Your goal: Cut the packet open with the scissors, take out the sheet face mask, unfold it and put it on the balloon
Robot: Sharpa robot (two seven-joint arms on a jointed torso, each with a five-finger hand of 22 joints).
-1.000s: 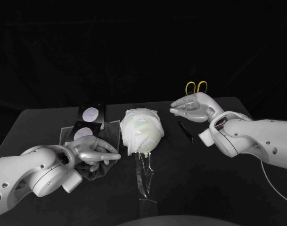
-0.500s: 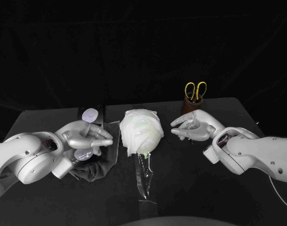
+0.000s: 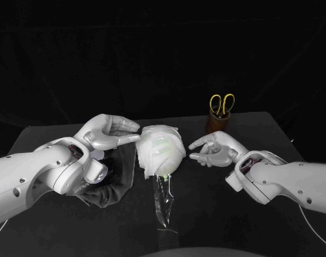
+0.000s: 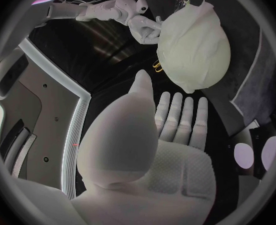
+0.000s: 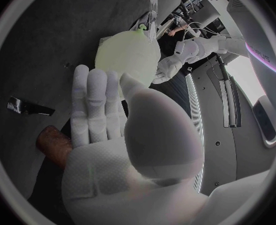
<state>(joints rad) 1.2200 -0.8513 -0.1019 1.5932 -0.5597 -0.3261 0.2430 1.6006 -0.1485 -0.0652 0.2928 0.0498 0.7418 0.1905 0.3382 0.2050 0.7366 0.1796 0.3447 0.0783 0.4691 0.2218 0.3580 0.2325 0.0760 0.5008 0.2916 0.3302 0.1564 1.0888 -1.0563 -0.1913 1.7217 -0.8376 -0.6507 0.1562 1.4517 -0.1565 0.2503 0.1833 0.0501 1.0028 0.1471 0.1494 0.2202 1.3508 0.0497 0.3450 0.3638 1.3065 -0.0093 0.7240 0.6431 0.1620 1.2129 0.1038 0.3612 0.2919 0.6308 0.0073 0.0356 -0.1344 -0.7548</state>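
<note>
The pale balloon [image 3: 161,151] lies mid-table with the white sheet mask [image 3: 157,140] draped over it; it also shows as the balloon [image 4: 196,47] and the balloon [image 5: 128,52] in the wrist views. My left hand [image 3: 110,133] hovers at its left side with fingers stretched toward the mask, holding nothing; I cannot tell if they touch it. My right hand [image 3: 213,149] is just right of the balloon, fingers apart and empty. The yellow-handled scissors [image 3: 222,103] stand in a brown holder [image 3: 216,124] behind my right hand. The dark cut packet [image 3: 110,184] lies under my left forearm.
A clear strip [image 3: 164,201] runs from the balloon's knot toward the table's front edge. A small cut-off piece of the packet [image 5: 28,106] lies on the table near the brown holder [image 5: 53,141].
My left hand rose from the packet up to the balloon's left side. My right hand came away from the scissors, down and toward the balloon's right side.
</note>
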